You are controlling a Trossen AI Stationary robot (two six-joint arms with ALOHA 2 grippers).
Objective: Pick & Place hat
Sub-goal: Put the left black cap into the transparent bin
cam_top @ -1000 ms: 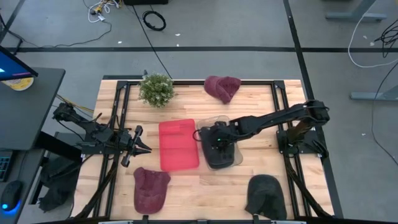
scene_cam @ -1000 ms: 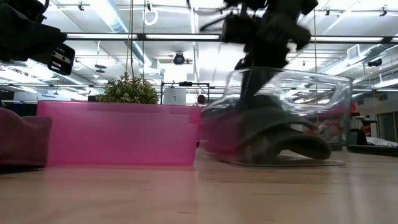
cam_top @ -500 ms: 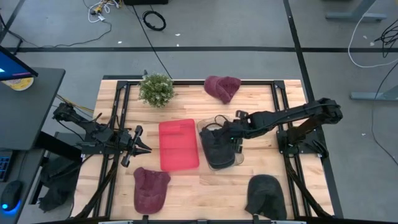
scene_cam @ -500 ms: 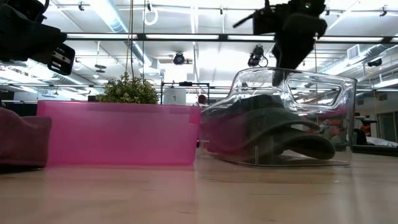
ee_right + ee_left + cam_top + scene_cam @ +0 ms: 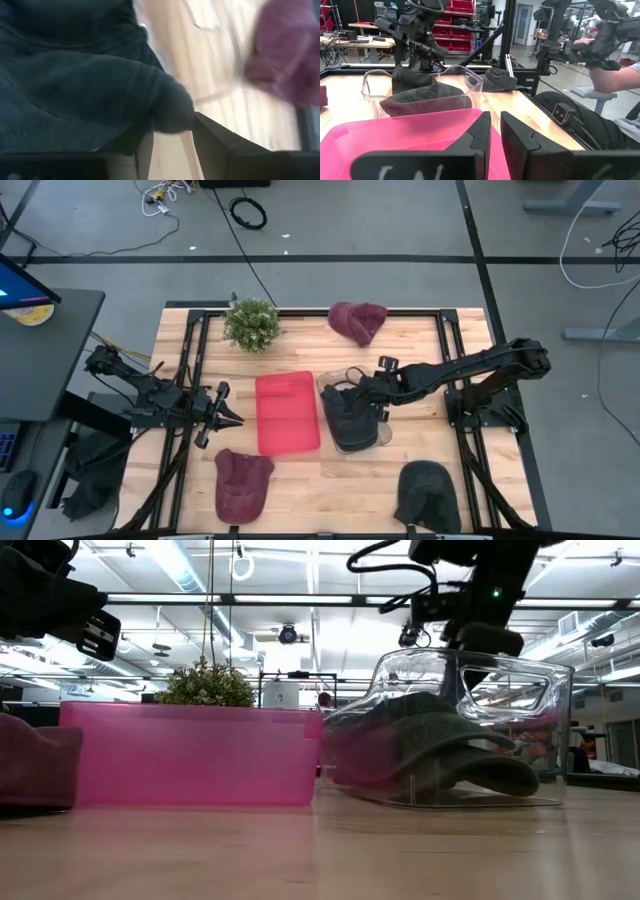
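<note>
A dark grey hat (image 5: pixel 350 418) lies in a clear bin (image 5: pixel 381 430) at the table's middle; its flat part rests on the bin's floor (image 5: pixel 470 772). My right gripper (image 5: pixel 362 393) hovers over the bin's far right part, slanting down, just above the rim (image 5: pixel 480 640). It is open, and a bulge of the hat (image 5: pixel 167 112) stands at the gap between its fingers (image 5: pixel 172 131). My left gripper (image 5: pixel 228 418) waits at the table's left, level and shut (image 5: pixel 495 125), touching nothing. My right gripper comes at the hat from above, slanting from the table's right. Its fingers stand apart on either side of the hat's raised bulge (image 5: pixel 172 117). I cannot tell whether they touch it. The hat rests in the bin.
A pink tray (image 5: pixel 288 412) sits left of the bin. One maroon hat (image 5: pixel 358 320) lies at the far edge and another (image 5: pixel 243 483) at the near left. A second dark hat (image 5: pixel 427 492) lies near right. A small plant (image 5: pixel 251 323) stands far left.
My right gripper has come up out of the clear bin and drawn back toward the table's right and far side, turning at the wrist. The dark hat has stayed in the bin, part of it still standing up toward the rim.
</note>
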